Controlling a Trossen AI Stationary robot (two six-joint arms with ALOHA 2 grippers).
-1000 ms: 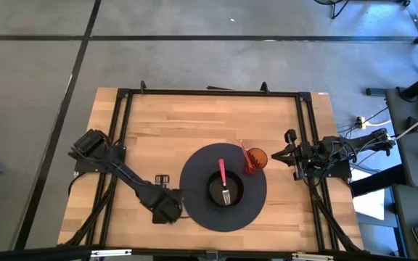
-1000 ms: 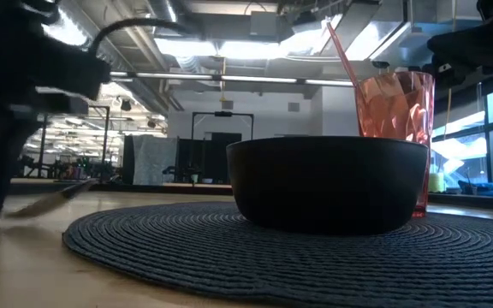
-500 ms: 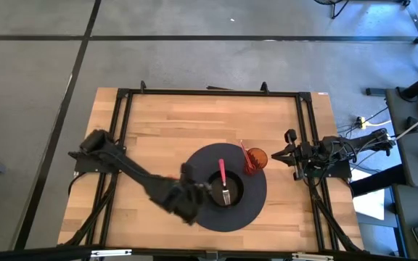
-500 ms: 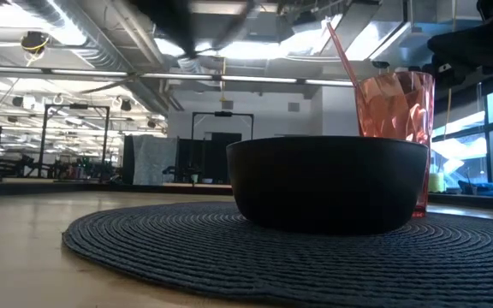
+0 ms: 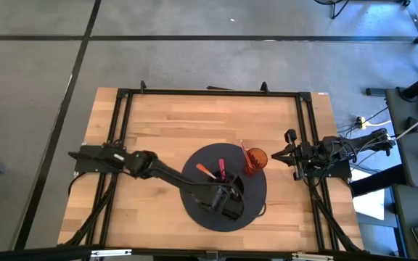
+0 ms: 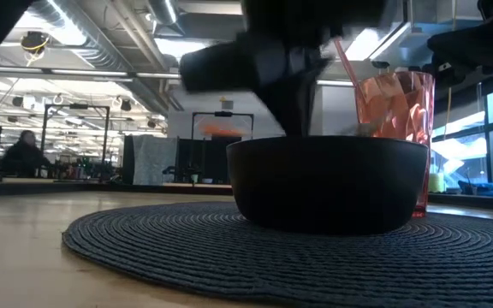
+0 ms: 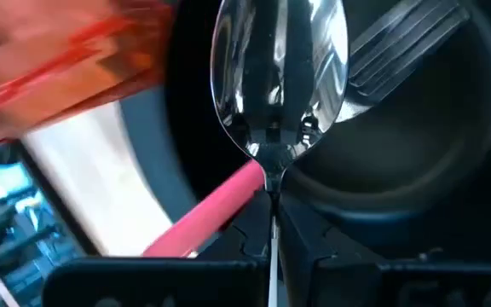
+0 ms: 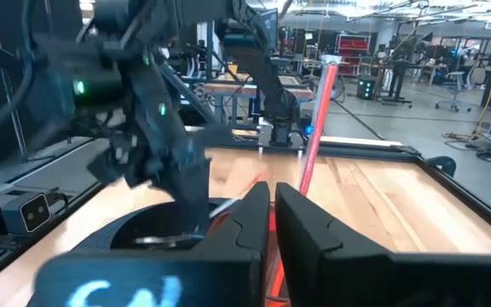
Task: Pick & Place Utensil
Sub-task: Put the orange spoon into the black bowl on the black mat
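Spoon carried over bowl, release pending.
My left gripper [image 7: 271, 223] is pinched shut on the spoon [image 7: 280, 77], held above the bowl [image 5: 227, 190], where a pink-handled fork [image 5: 221, 170] already lies; red cup [image 5: 256, 159] just beside. Right gripper [image 8: 273, 209], nearly closed and empty, waits at the table's edge.

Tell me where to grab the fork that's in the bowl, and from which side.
Take the fork by its pink handle, coming from above. Its tines lie down inside the bowl, walled in, while the handle reaches out over the far rim. The left hand is over the bowl holding a spoon, so it should clear first.
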